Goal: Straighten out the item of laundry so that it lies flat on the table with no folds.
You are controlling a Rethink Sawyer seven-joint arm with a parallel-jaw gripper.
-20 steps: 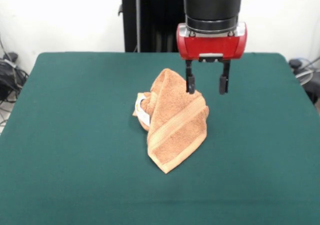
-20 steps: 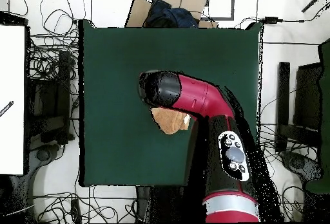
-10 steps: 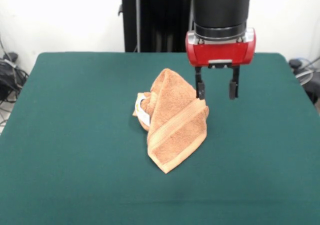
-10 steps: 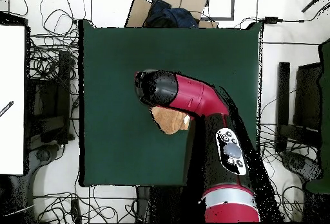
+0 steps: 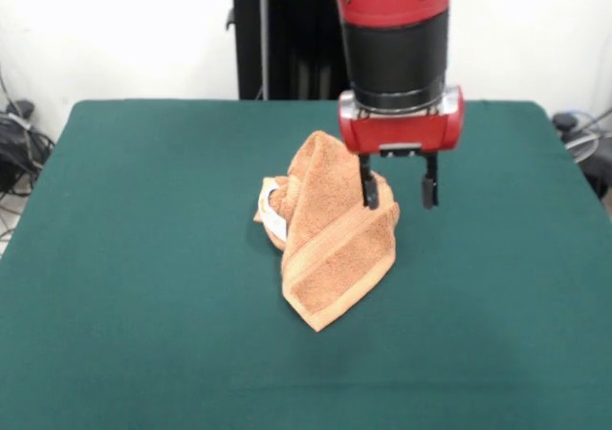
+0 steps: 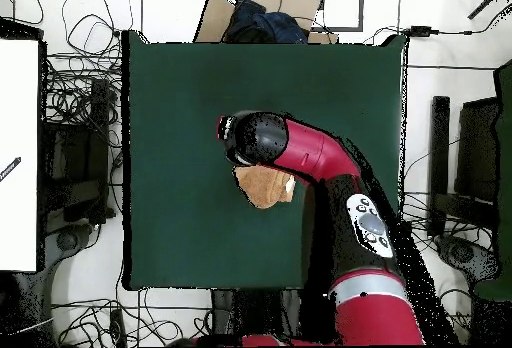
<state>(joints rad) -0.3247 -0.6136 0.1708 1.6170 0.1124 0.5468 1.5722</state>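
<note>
— One towel [image 5: 330, 239], bunched near the middle of the table [image 5: 134, 277]. Which way does it run?

— In the front view its long axis slants from a raised peak at the upper part down to a pointed corner aimed at the camera and slightly right. A woven band crosses it diagonally, and a small white label [image 5: 272, 212] shows on its left side.

— And the gripper [image 5: 399, 189]?

— Spread wide, holding nothing. One finger [image 5: 369, 187] hangs in front of the towel's upper right part; whether it touches, I cannot tell. The other hangs over bare green cloth just right of the towel.

— From overhead?

— Only a tan patch [image 6: 262, 187] shows; the arm [image 6: 300, 154] covers the towel's far part and hides most of the gripper.
</note>
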